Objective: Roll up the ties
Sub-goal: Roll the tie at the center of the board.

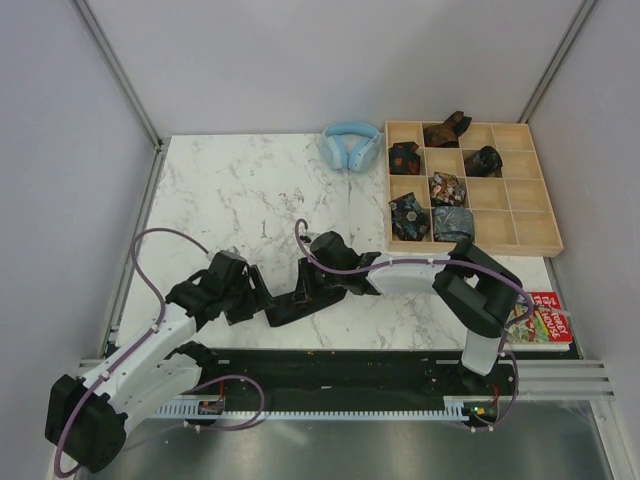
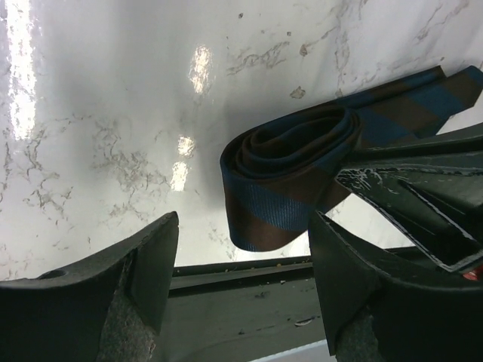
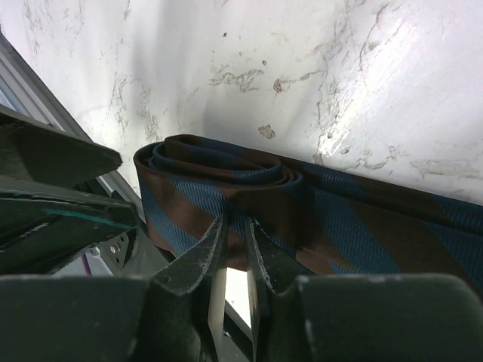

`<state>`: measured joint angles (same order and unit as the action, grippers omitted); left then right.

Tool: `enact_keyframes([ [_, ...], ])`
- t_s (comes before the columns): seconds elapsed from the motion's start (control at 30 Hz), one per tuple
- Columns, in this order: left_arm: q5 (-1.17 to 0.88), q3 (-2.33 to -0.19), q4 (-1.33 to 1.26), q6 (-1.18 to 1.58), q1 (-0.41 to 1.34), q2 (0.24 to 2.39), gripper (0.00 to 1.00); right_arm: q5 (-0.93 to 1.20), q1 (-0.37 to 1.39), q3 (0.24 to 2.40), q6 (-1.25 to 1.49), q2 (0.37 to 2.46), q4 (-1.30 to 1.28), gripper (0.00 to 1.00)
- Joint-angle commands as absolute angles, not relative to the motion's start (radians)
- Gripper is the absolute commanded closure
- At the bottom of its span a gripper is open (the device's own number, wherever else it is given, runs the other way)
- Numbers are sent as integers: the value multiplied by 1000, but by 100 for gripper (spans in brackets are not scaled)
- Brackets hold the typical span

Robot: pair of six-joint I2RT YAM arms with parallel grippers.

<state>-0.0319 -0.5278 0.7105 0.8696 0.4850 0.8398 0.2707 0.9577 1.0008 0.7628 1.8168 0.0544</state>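
A brown and blue striped tie [image 2: 290,181] lies near the table's front edge, partly rolled into a loose coil, with its tail running off to the right. It shows in the right wrist view [image 3: 226,188] and as a dark strip in the top view [image 1: 283,312]. My right gripper [image 3: 235,220] is shut on the near edge of the coil; it reaches in from the right [image 1: 305,290]. My left gripper [image 2: 243,226] is open just left of the coil [image 1: 245,295], its jaws wide and empty. No plain black tie shows.
A wooden compartment tray [image 1: 470,127] at the back right holds several rolled patterned ties [image 1: 447,188]. Light blue headphones [image 1: 350,145] lie left of it. A red book [image 1: 545,322] lies at the front right. A black rail runs along the table's near edge [image 2: 249,275].
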Motion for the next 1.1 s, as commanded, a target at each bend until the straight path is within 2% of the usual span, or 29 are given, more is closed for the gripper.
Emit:
enact_keyframes([
  [0.0,-17,-479,595,910,506,842,25,276,951,977,758,1847,77,77],
  [0.23,-2,-416,508,936,528,847,25,290,945,969,762,1868,97,78],
  [0.67,31,-284,348,1005,543,835,39,301,936,934,765,1894,126,78],
  [0.9,37,-285,290,1003,563,932,52,314,936,907,785,1910,167,78],
  [1.03,35,-325,293,976,574,976,68,313,936,894,793,1907,175,78],
  [1.07,43,-340,342,973,577,971,69,314,936,896,792,1905,175,78],
])
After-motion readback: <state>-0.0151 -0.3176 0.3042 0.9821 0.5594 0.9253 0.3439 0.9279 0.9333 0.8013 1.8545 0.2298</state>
